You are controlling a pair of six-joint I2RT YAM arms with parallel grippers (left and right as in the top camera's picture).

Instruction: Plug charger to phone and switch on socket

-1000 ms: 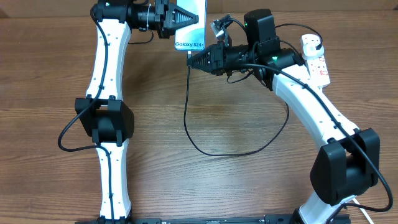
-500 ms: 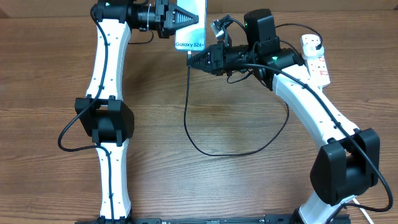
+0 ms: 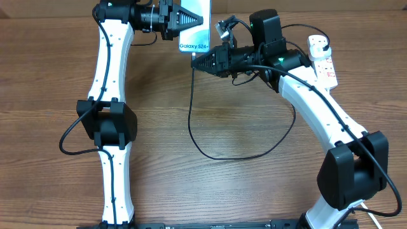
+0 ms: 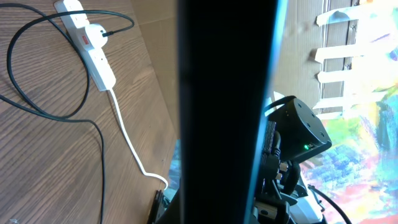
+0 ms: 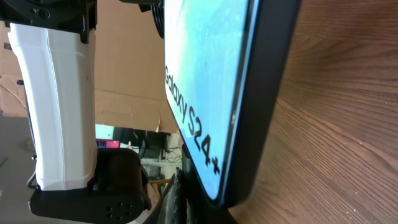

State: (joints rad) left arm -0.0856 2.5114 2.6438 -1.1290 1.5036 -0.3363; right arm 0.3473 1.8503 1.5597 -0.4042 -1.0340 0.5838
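Observation:
The phone, cyan screen reading "Galaxy S24+", is held off the table at the far edge by my left gripper, shut on its upper part. In the left wrist view the phone is a broad dark band that hides the fingers. My right gripper is shut on the charger's connector tip right at the phone's lower edge. The charger cable hangs from there, loops over the table and runs to the white socket at the far right. In the right wrist view the phone stands just above my fingers.
The socket with its red switches lies by the cardboard wall, a white plug in it, and its thick white cord trails off. The black cable loop lies across the table's middle. The right arm's camera block sits close beside the phone.

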